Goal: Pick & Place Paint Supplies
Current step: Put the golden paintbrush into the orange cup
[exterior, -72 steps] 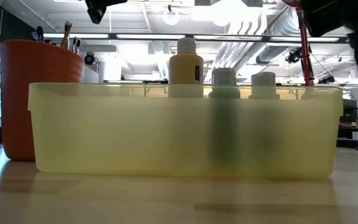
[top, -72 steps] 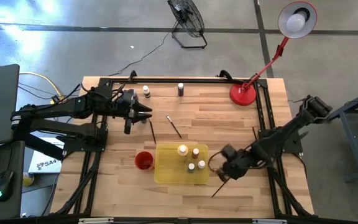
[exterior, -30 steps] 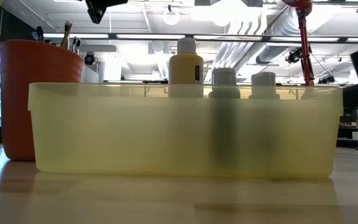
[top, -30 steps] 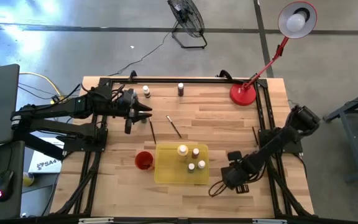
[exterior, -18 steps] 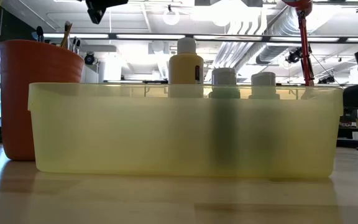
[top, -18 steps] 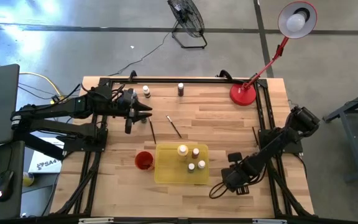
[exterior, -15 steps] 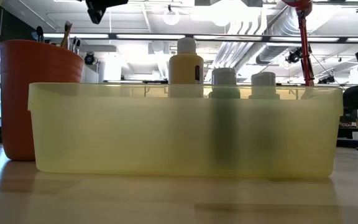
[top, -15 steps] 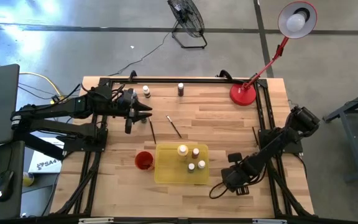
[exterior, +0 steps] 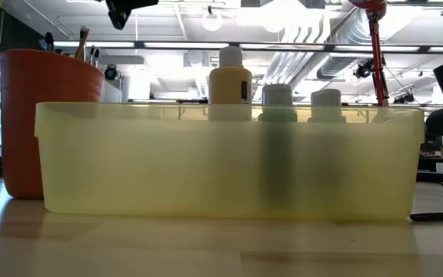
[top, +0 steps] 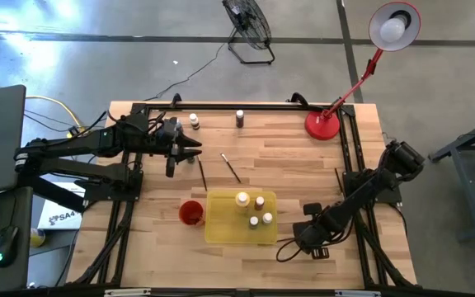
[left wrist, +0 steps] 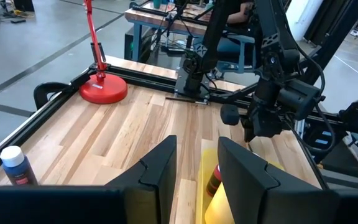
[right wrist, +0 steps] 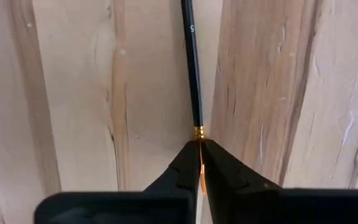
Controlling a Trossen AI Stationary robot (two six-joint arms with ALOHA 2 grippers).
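The right end effector (right wrist: 199, 163) is pinched tight on a thin dark paintbrush (right wrist: 191, 62) lying on the worktop (top: 303, 165), at about 4 o'clock from the yellow tray (top: 221, 227). The left end effector (top: 195, 148) hovers at 10 o'clock from that tray, fingers narrowly apart, holding nothing.

Wooden tabletop (top: 287, 165) bearing a yellow tray (top: 221, 228), a red cup (top: 190, 213), a red lamp base (top: 322, 124), two loose bottles (top: 195, 121) (top: 239, 118), and scattered paintbrushes (top: 232, 167) (top: 201, 172) (top: 285, 248).
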